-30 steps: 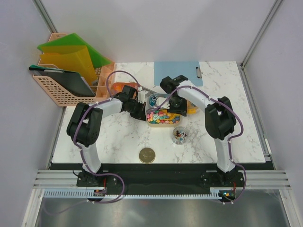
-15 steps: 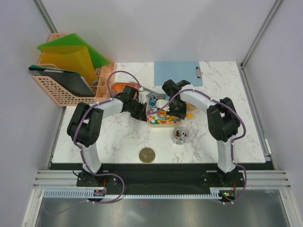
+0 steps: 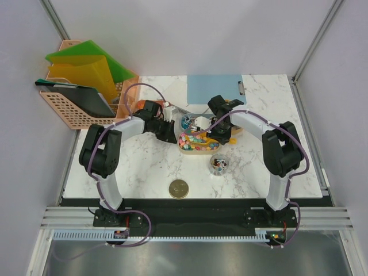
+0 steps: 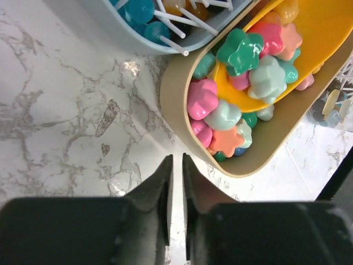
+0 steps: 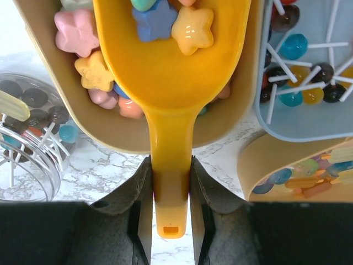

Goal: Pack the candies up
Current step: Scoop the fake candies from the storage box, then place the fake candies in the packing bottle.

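The candies (image 3: 192, 141) are pastel star-shaped bits heaped in a tan oval tray (image 3: 198, 152). In the left wrist view more of these candies (image 4: 212, 113) lie in the tray (image 4: 165, 91), and some ride in the orange scoop (image 4: 314, 33). My right gripper (image 5: 170, 160) is shut on the scoop's handle (image 5: 171, 182), and the bowl of the scoop (image 3: 209, 140) rests over the tray with a few candies (image 5: 190, 30) in it. My left gripper (image 4: 177, 157) hangs over bare marble just left of the tray, its jaws a narrow slit apart with nothing between them.
A pale blue tray of lollipops (image 3: 190, 122) sits behind the tan one. A clear jar of lollipops (image 3: 219, 164) stands in front, a gold lid (image 3: 179, 188) nearer. Another tan candy container (image 5: 287, 165) lies right. A pink file basket (image 3: 75, 109) and blue clipboard (image 3: 215, 89) sit behind.
My left gripper has drawn back a little and parted its jaws slightly. My right gripper has dipped a little and turned, still holding the scoop.
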